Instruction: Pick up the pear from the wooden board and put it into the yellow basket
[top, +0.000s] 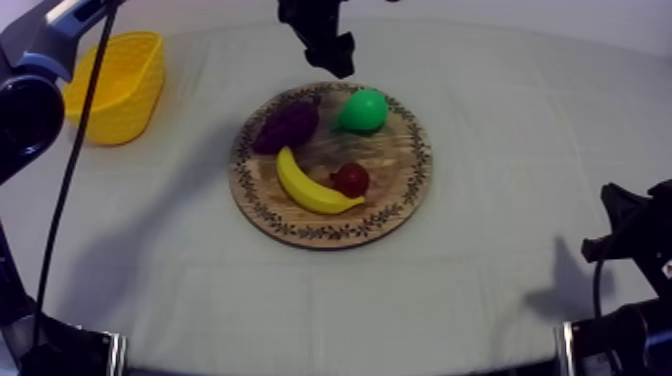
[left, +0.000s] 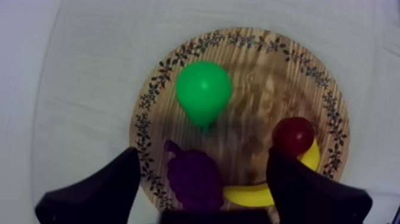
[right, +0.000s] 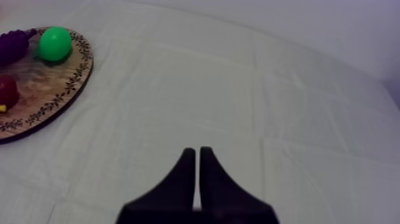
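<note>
The green pear (top: 362, 110) (left: 203, 92) (right: 55, 43) lies on the far side of the round wooden board (top: 400, 165) (left: 256, 83) (right: 36, 95). My left gripper (top: 338, 58) (left: 202, 156) hangs open above the board's far rim, just behind the pear, with nothing between its fingers. The yellow basket (top: 115, 85) stands at the far left of the table. At the table's right edge my right gripper (top: 612, 215) (right: 197, 154) rests shut on nothing, its fingers lying together over the cloth.
Also on the board are purple grapes (top: 287, 125) (left: 193, 176) left of the pear, a banana (top: 305, 188) (left: 256, 192) at the front and a small red fruit (top: 350, 179) (left: 293, 136) beside it. Bare cloth lies between board and basket.
</note>
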